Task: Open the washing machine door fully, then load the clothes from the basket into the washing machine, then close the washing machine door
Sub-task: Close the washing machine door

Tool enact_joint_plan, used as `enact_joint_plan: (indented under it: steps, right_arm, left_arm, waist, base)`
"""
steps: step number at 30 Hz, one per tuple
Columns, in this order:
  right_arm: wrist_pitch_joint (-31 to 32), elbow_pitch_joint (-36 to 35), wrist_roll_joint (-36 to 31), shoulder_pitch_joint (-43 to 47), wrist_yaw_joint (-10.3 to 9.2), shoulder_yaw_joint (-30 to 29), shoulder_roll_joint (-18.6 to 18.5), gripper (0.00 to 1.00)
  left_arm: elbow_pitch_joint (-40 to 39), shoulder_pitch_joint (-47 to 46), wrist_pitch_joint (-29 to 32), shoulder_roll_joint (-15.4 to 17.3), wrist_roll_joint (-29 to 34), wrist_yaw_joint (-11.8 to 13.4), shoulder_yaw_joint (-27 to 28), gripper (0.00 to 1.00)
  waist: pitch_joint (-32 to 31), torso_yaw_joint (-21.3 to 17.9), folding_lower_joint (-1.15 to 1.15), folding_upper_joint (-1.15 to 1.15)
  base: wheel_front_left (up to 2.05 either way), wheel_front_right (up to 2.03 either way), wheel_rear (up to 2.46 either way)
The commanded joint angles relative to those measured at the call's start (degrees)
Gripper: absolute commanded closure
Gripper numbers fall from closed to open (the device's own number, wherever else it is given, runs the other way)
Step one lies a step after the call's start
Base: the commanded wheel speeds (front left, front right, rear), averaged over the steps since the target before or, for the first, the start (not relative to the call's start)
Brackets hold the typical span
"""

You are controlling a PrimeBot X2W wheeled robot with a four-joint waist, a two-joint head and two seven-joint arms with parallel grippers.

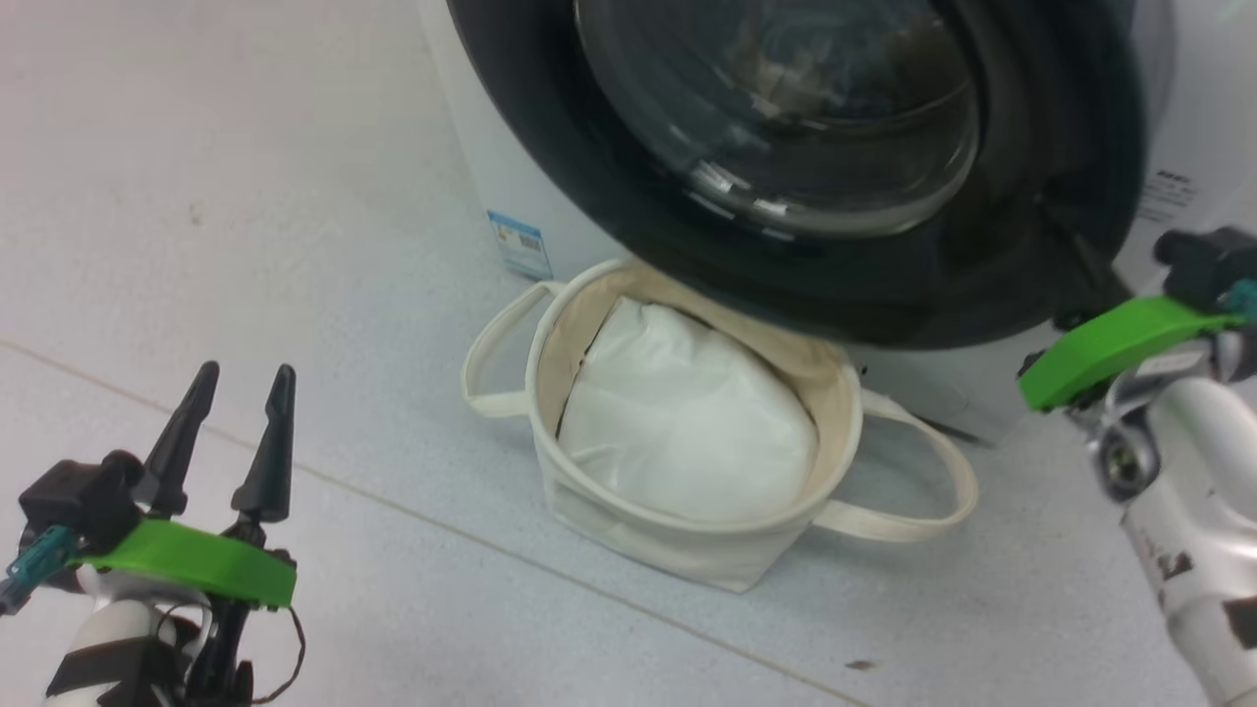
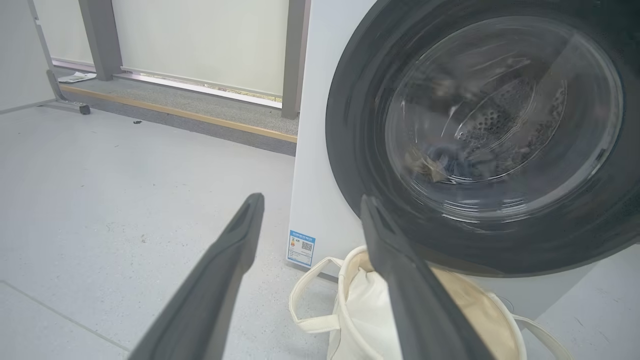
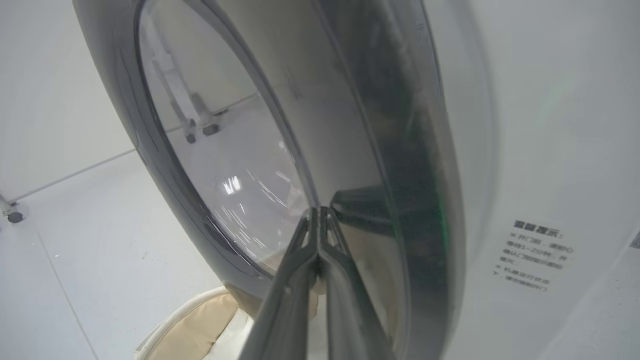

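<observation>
Left wrist view shows, perhaps, clothes [image 2: 448,166] behind the washing machine door [image 2: 359,150].

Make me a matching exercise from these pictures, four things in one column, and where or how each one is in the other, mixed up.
1 left end effector
2 right end effector
3 basket
4 blue label sticker

A shut, fingers together
B low on the washing machine front
C open, fingers apart
D on the floor under the washing machine door

Pairs: 1-C, 2-A, 3-D, 4-B
</observation>
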Motion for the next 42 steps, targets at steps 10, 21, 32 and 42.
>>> enact_joint_plan:
  steps: [10, 21, 32, 42]
  right_arm:
    - [-0.71, 2.95, -1.60, -8.88, 0.30, -6.12, -2.17, 1.00]
    - [-0.71, 3.37, -2.15, -2.95, 0.30, -6.61, 1.99, 0.58]
    - [-0.71, -9.54, -0.35, 10.49, 0.30, -3.49, 4.09, 0.00]
    - [-0.71, -19.16, -1.10, 21.35, 0.30, -4.63, 3.65, 0.00]
  left_arm:
    - [-1.86, -3.87, -0.69, 1.11, -0.22, -0.32, 2.81, 0.00]
    - [-0.36, -2.53, -0.69, 0.99, -0.14, -0.32, 3.65, 0.00]
    - [2.44, 0.52, -0.69, 1.88, -6.27, -0.32, 3.06, 0.00]
    - [3.79, 3.22, -0.64, 4.68, -15.22, -0.32, -0.74, 0.00]
  waist:
    - [3.60, 1.46, -0.02, 0.00]
    - [-1.28, -1.49, -0.02, 0.00]
    - [-8.63, -9.35, -0.02, 0.00]
    - [-11.88, -15.68, -0.02, 0.00]
  base:
    - [0.00, 0.00, 0.00]
    - [0.00, 0.00, 0.00]
    - [0.00, 0.00, 0.00]
    - [0.00, 0.00, 0.00]
